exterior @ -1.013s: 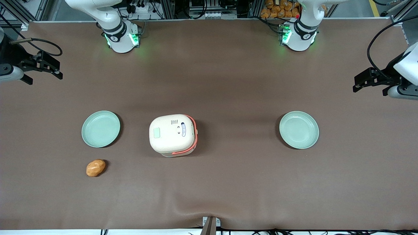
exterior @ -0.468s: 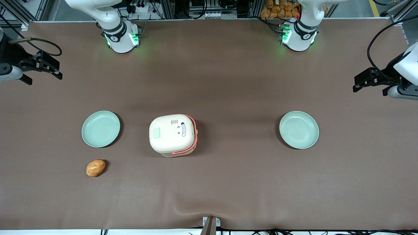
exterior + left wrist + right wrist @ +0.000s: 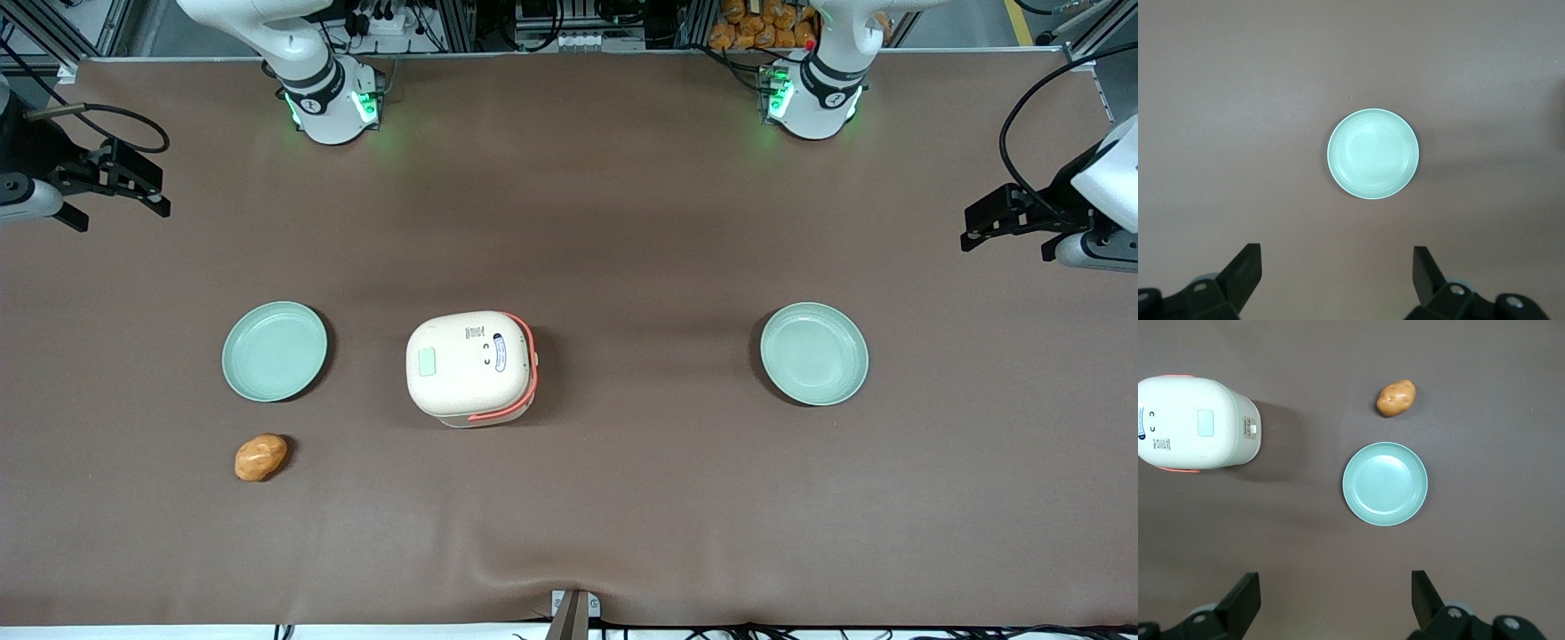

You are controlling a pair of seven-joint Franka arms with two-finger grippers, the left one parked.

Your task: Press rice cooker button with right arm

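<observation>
The rice cooker (image 3: 471, 366) stands shut at the middle of the table, cream with a coral-orange handle band. Its lid carries a pale green square (image 3: 427, 362). The right wrist view shows the rice cooker (image 3: 1195, 421) from above, with that green square (image 3: 1206, 423) and a small silvery panel (image 3: 1249, 428) on the side facing the plate. My right arm's gripper (image 3: 160, 191) hangs high above the table at the working arm's end, well away from the cooker. The gripper (image 3: 1335, 587) is open, with only bare table between its fingers.
A pale green plate (image 3: 274, 350) lies beside the cooker toward the working arm's end, also seen as the plate (image 3: 1385, 483) under the wrist. A potato (image 3: 260, 456) lies nearer the front camera than it. Another plate (image 3: 813, 353) lies toward the parked arm's end.
</observation>
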